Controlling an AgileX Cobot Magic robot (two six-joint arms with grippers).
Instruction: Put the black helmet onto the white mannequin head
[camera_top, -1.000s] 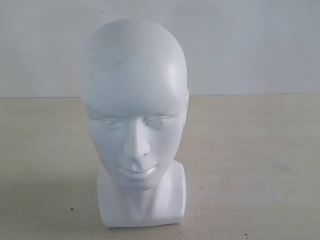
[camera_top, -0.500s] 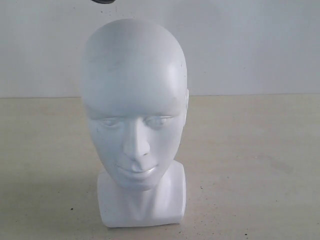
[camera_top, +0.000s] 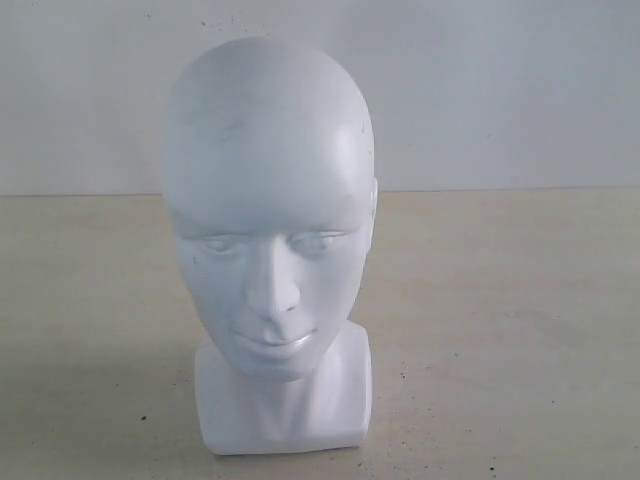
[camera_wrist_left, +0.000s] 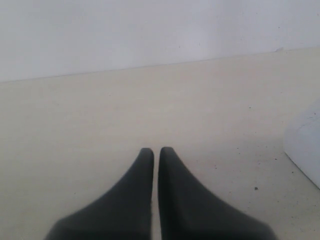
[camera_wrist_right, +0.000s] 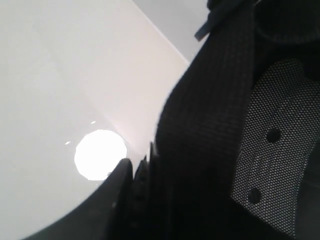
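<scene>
Nearest to us, the right gripper (camera_wrist_right: 136, 172) is pinching the black helmet (camera_wrist_right: 215, 125). A ribbed finger lies against the dark woven lining, which fills most of the right wrist view, with a grey dotted pad beside it. From so close we cannot tell which way the visor faces.

The left gripper (camera_wrist_left: 155, 150) hangs low over the worktop (camera_wrist_left: 75, 125), its fingers pressed almost together with nothing between them, near the blocky base.

Half a second ago a dark edge dipped into the top of the exterior view, just above the crown. It is gone now, so we judge that the helmet is held out of that view and is not yet coming down.

Further off, the white mannequin head (camera_top: 268, 200) stands bare and upright on the worktop. Its long axis runs vertically from base to crown, and the face points towards the exterior camera with the chin slightly lowered. Behind it is the plain pale wall (camera_top: 500, 90).
</scene>
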